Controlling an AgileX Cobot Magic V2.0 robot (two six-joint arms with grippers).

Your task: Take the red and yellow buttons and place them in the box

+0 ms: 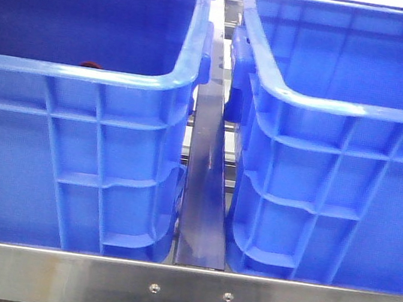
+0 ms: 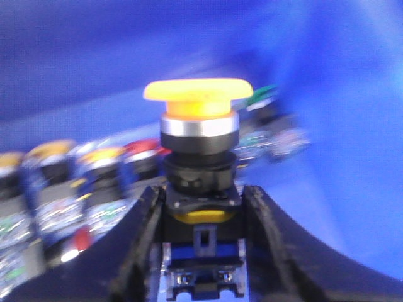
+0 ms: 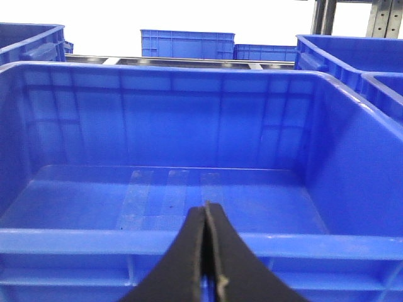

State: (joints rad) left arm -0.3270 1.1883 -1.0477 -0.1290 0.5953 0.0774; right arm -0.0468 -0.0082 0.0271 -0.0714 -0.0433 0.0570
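Left gripper (image 2: 201,242) has the yellow button (image 2: 198,100) clamped, fingers (image 2: 141,245) closed against the black body on both sides, domed cap pointing straight away from the wrist. So the button's long axis runs in line with the gripper, cap out, terminals back between the fingers. I'm seeing heavy motion blur in the left wrist view, so I read this arm as moving inside the left crate (image 1: 84,73).

Behind the held button, a heap of other buttons (image 2: 69,182) lies on that crate's floor: yellow caps, a red cap (image 2: 141,148), one green-capped piece (image 2: 261,95) further along the wall. From the front view I only catch a sliver of something red (image 1: 89,65) just over the near rim.

Right gripper (image 3: 206,258) hangs with its fingers pressed together, nothing between them, hovering just outside the near wall of the right crate (image 1: 344,108). That crate looks bare inside from the right wrist view; only patches of clear tape on the floor.

What matters now: the target box lies to the right of the left arm, across the metal divider (image 1: 204,182) between the two crates. I judge the load has to come up over two rims before release. A red button is not yet picked.
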